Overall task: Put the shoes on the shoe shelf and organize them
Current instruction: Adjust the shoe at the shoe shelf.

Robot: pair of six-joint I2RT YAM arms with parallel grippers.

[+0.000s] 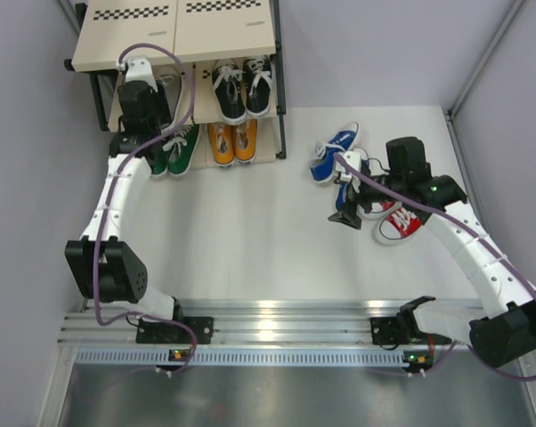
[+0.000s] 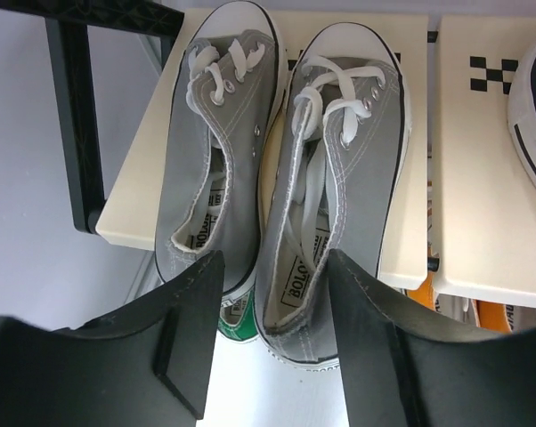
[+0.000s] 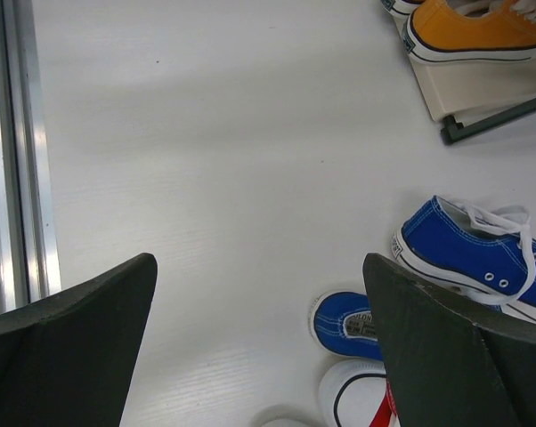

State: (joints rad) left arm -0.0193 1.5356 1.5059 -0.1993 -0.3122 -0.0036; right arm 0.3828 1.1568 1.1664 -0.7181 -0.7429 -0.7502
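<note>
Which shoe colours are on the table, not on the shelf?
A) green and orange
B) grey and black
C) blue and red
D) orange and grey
C: the blue shoes and red shoes lie on the table, to the right of the shoe shelf in the top view.

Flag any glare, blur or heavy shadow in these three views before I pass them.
Top external: strong glare on the metal rail, light otherwise even. Left wrist: grey shoes sharp, left hand nearly black. Right wrist: blue shoes crisp, only soft shadows on the table.
</note>
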